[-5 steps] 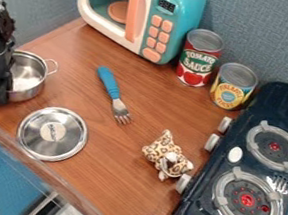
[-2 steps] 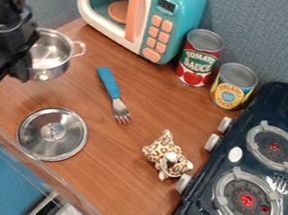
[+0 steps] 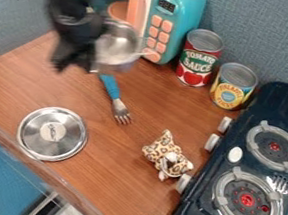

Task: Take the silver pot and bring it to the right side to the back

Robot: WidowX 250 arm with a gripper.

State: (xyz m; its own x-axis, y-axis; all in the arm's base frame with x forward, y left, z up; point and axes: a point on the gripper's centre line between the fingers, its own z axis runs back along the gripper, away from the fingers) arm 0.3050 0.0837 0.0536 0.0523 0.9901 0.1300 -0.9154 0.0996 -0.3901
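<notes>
Right of the gripper (image 3: 76,61), the silver pot (image 3: 118,48) hangs from its jaws.

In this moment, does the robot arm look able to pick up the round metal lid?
Probably not right away: the gripper appears to hold the silver pot, so it would likely have to put that down first. Otherwise the way seems free, as the lid lies with nothing on top.
</notes>
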